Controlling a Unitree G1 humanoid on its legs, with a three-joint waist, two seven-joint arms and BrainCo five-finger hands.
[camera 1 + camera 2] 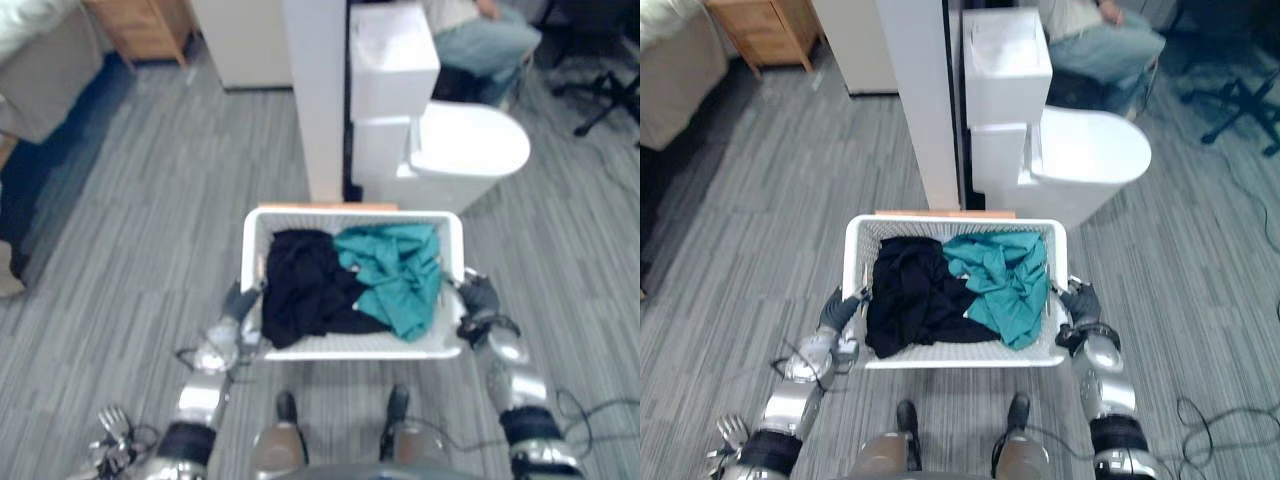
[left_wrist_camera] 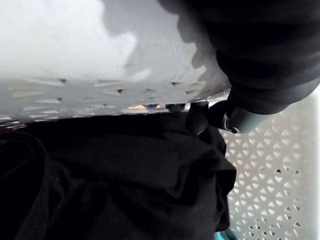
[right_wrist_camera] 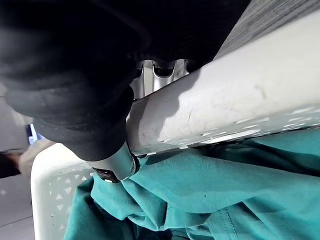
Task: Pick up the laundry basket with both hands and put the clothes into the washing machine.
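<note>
Lower centre, the white laundry basket [image 1: 251,250] holds a black garment [image 1: 305,285] at left and a teal garment [image 1: 395,270] at right. The left hand [image 1: 240,300] and right hand [image 1: 478,297] each clamp a side rim, thumb inside.

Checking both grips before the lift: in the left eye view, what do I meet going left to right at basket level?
In order: left hand on the laundry basket rim → black clothes → teal garment → right hand.

1 basket [image 1: 251,250], 1 black garment [image 1: 305,285], 1 teal garment [image 1: 395,270]
</note>
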